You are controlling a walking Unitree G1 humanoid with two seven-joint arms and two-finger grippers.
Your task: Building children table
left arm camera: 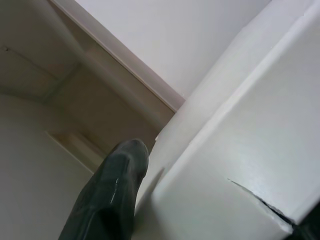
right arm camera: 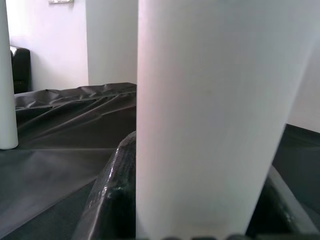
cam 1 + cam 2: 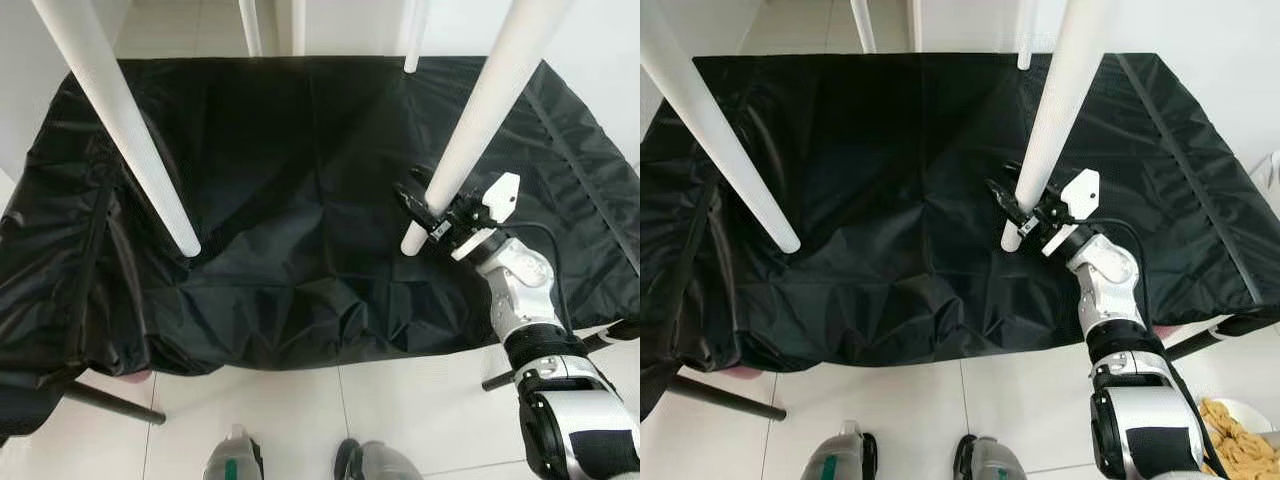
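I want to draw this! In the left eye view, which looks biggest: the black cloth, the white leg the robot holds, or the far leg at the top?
1. Black cloth
2. Held leg, clamped in the right gripper
3. Far leg

The held leg is nearer the camera, so it may only look bigger.

Pale tiled floor (image 3: 400, 400), white walls (image 3: 1200, 40), black cloth-covered surface (image 3: 300, 200), possibly a bowl (image 3: 1240, 440) at floor rt.

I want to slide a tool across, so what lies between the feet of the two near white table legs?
Only bare, wrinkled black cloth lies between the left leg and the right leg, gripped by the right gripper, as the left eye view shows.
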